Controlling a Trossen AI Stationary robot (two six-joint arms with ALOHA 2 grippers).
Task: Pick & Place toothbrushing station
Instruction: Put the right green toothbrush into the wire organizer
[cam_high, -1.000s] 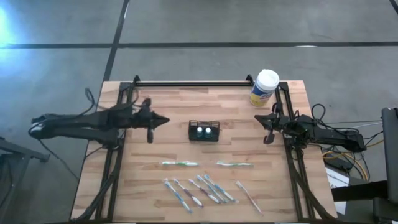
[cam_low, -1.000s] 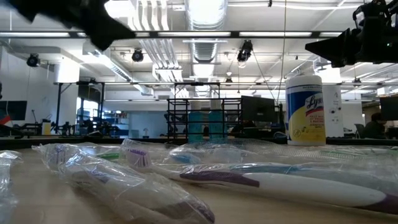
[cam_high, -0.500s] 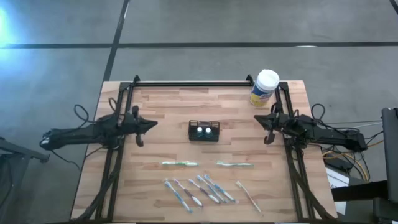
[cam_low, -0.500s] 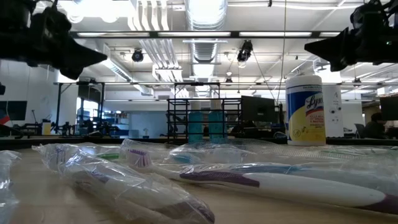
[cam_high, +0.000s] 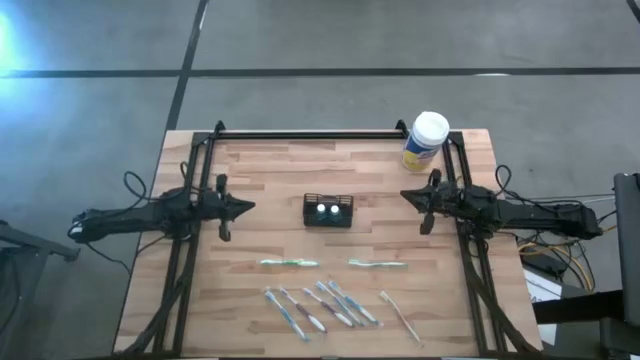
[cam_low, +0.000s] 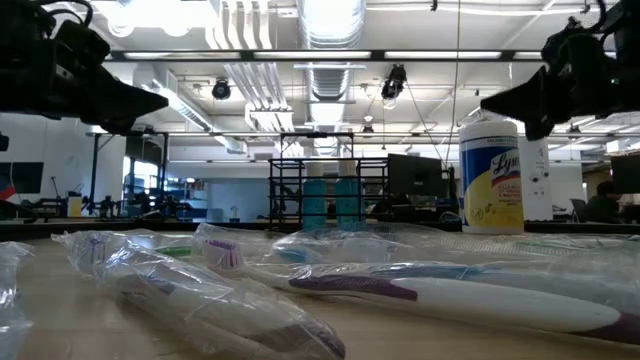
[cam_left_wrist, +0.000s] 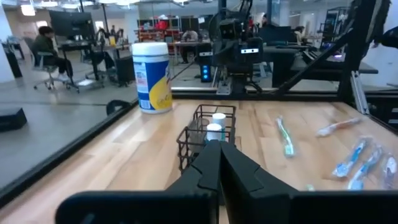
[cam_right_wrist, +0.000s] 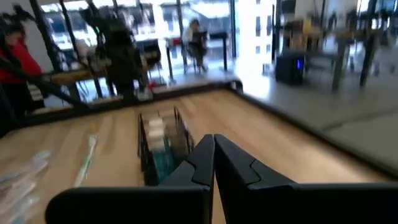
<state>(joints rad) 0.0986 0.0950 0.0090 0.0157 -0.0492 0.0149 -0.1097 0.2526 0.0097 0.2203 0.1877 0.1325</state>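
Observation:
The black wire-mesh basket (cam_high: 328, 210) stands on the table's middle with two white-capped tubes (cam_left_wrist: 215, 124) upright inside it. Several wrapped toothbrushes (cam_high: 320, 305) lie flat near the front edge. Two green-white ones (cam_high: 289, 263) (cam_high: 377, 264) lie just behind them. My left gripper (cam_high: 250, 208) hovers level at the table's left side, shut and holding nothing, pointing at the basket (cam_left_wrist: 208, 134). My right gripper (cam_high: 403, 195) hovers level at the right side, also shut and holding nothing, pointing at the basket (cam_right_wrist: 163, 149).
A white-lidded canister with a yellow label (cam_high: 427, 140) stands at the far right corner, behind my right gripper. Black frame rails (cam_high: 300, 134) run along the far edge and both sides. Bare wood lies between each gripper and the basket.
My left gripper has drawn back toward the table's left edge and sunk, staying shut and level. My right gripper has rolled about its own line and stayed shut. The basket and the toothbrushes have not moved.

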